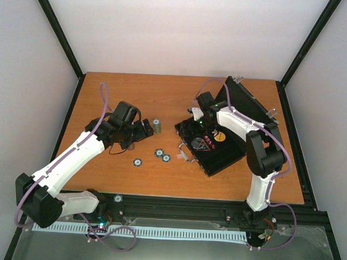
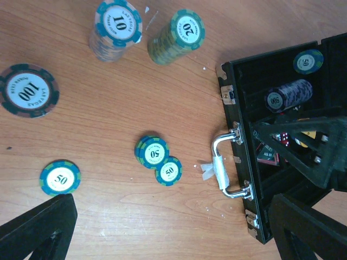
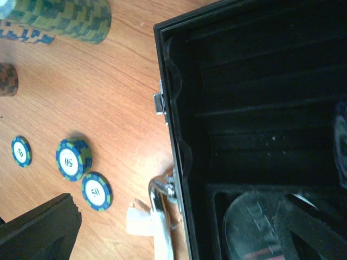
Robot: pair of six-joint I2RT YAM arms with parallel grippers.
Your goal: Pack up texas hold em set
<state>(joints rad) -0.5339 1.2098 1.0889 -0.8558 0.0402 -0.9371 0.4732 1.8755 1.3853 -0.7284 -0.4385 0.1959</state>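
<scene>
The black case (image 1: 218, 151) lies open right of centre, lid (image 1: 245, 104) raised and silver handle (image 2: 225, 169) facing the loose chips. Inside it are a purple 500 stack (image 2: 288, 96), one 50 chip (image 2: 308, 60), small red pieces (image 2: 279, 138) and a clear round disc (image 3: 252, 227). On the table stand a 10 stack (image 2: 115, 30), a 20 stack (image 2: 176, 37) and a 100 stack (image 2: 28, 91). Loose 50 chips (image 2: 152, 150) lie nearer the case. My left gripper (image 1: 144, 129) is open and empty above the chips. My right gripper (image 1: 198, 115) is open and empty over the case's handle-side edge.
A single 50 chip (image 2: 59, 177) lies apart to the left of the others. A scrap of white tape (image 2: 217, 169) is wrapped on the handle. Black frame posts (image 1: 60, 29) rise at the back corners. The table's front rail (image 1: 176, 207) runs between the arm bases.
</scene>
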